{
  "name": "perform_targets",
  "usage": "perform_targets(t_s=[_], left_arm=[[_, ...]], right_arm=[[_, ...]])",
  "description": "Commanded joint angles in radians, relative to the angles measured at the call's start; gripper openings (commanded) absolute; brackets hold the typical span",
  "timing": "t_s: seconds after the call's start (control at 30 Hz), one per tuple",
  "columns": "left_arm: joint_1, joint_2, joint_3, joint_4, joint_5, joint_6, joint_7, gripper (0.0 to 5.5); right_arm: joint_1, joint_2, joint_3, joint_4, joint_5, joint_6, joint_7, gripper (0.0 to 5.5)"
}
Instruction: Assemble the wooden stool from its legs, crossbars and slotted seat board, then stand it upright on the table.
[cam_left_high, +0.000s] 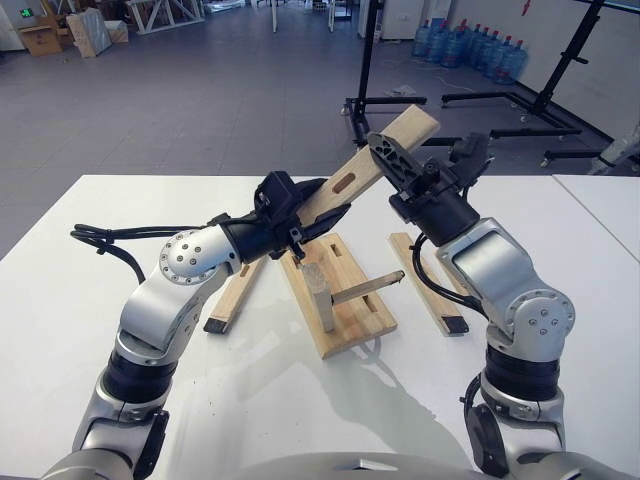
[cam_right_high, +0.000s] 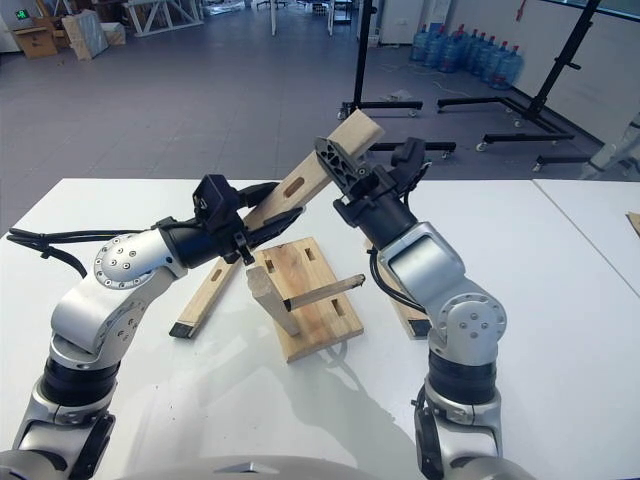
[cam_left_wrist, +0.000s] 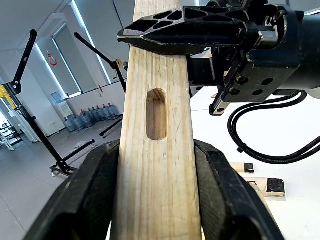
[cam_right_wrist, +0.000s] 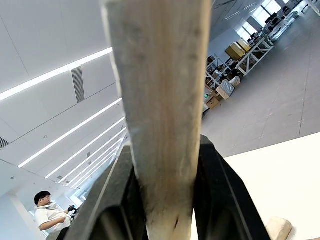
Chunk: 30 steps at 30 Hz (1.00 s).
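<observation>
A long wooden leg (cam_left_high: 362, 171) with an oval slot hangs tilted above the table, held at both ends. My left gripper (cam_left_high: 316, 214) is shut on its lower part, its black fingers (cam_left_wrist: 97, 192) pressing the leg (cam_left_wrist: 160, 170) from both sides. My right gripper (cam_left_high: 393, 160) is shut on the upper part, across the leg (cam_right_wrist: 160, 100). Below lies the slotted seat board (cam_left_high: 362, 322), carrying a short upright wooden piece (cam_left_high: 318, 291) with a crossbar (cam_left_high: 366, 288) sticking out sideways. Two more legs lie flat, one left (cam_left_high: 231, 297) and one right (cam_left_high: 428, 283) of the board.
The white table (cam_left_high: 80, 330) has free room in front and at both sides. A second table (cam_left_high: 605, 210) adjoins at the right. Black wheeled stands (cam_left_high: 400, 100) and water bottles (cam_left_high: 475, 45) are on the floor far behind.
</observation>
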Motion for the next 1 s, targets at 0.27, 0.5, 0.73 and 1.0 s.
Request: perform_targets(t_s=[0.27, 0.5, 0.73, 1.0], left_arm=[[-0.034, -0.038, 0.074, -0.011, -0.092, 0.053, 0.041, 3.4], [-0.02, 0.069, 0.479, -0.026, -0.692, 0.373, 0.054, 3.4], [0.153, 0.227, 0.38, -0.223, -0.839, 0.441, 0.003, 3.4], [0.205, 0.257, 0.154, -0.31, -0.622, 0.356, 0.036, 3.4]], right_arm=[[0.013, -0.003, -0.003, -0.009, -0.069, -0.034, 0.001, 1.0], [0.156, -0.235, -0.107, -0.026, -0.465, -0.038, 0.085, 1.0], [0.163, -0.262, -0.174, 0.046, -0.598, -0.051, 0.172, 1.0], [0.16, -0.213, -0.167, 0.049, -0.656, -0.034, 0.196, 1.0]])
